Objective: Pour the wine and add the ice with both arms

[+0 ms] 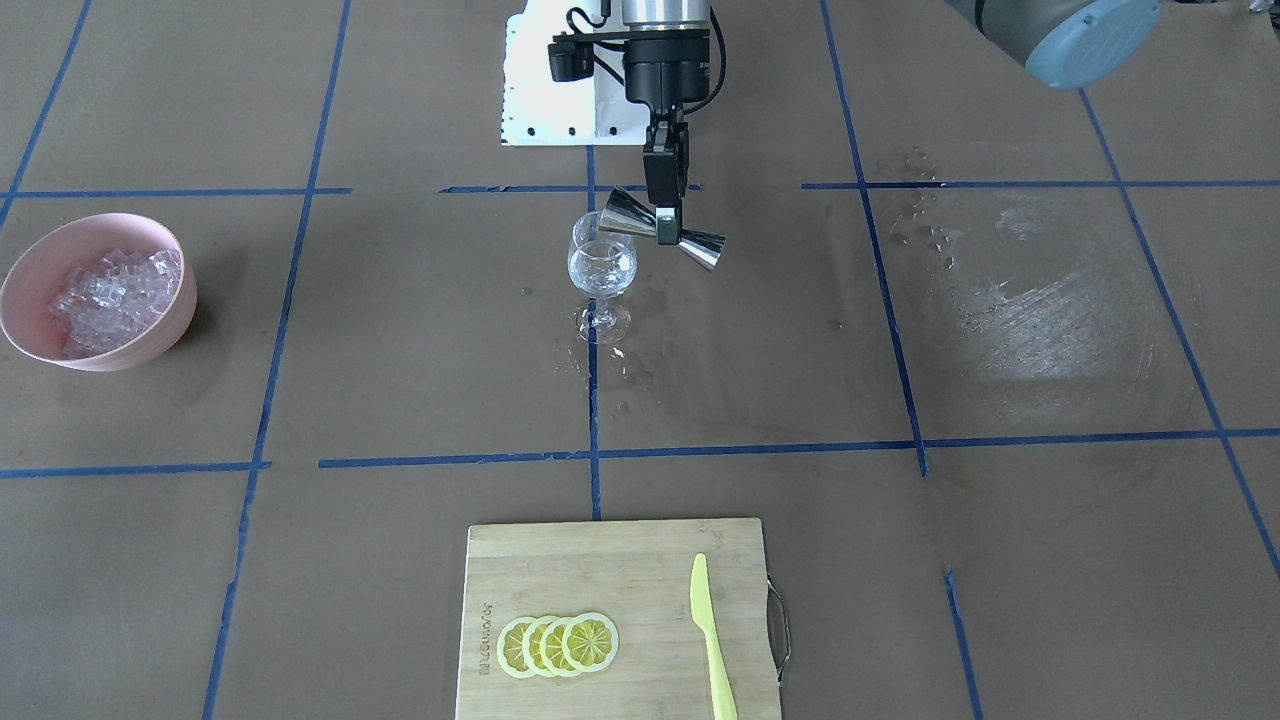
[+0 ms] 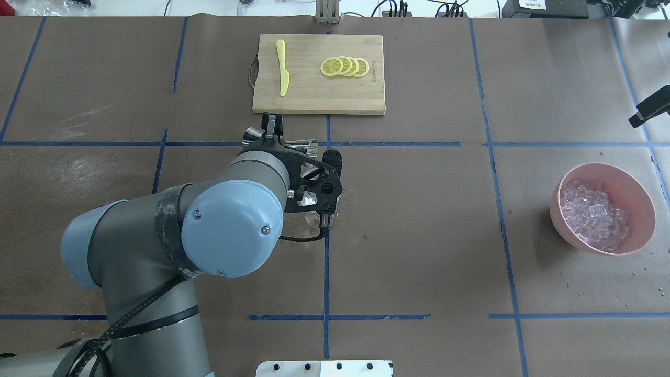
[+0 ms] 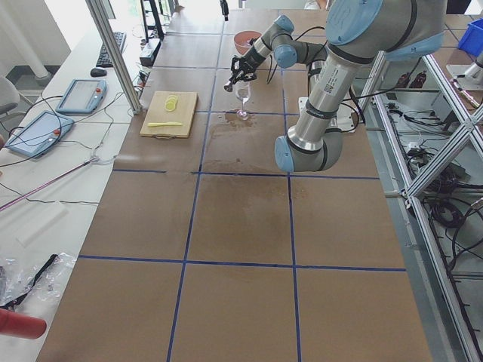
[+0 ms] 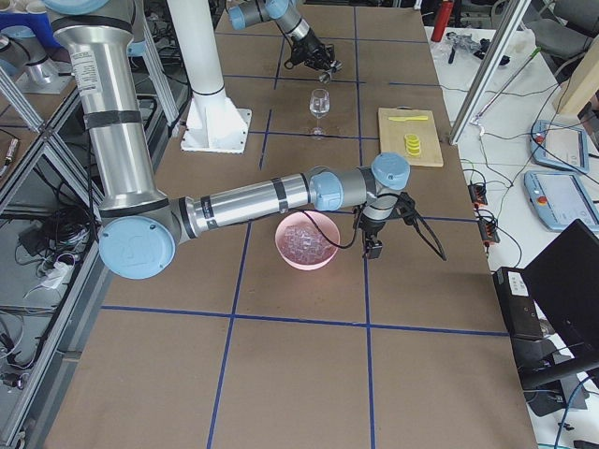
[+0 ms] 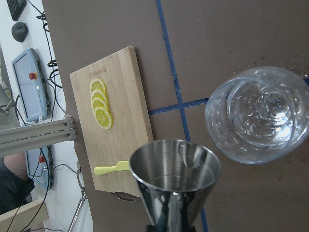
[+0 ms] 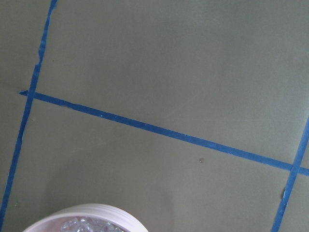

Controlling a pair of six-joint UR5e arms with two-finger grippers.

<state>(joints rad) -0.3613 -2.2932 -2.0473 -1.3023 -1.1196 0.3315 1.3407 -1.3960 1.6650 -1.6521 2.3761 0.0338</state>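
Exterior front-facing: shows the left gripper clamped on the waist of a steel jigger, tipped sideways with its mouth at the rim of the wine glass. Looks like pouring nearly done: appears to leave the jigger cup empty and clear liquid about halfway up the glass. Keeps all the ice in the pink bowl, well apart. Places the right gripper just beside that bowl; cannot tell whether spread or closed.

Brown-papered table, blue tape grid
A white side bench (two tablets on it) runs along the left-end view's left edge.
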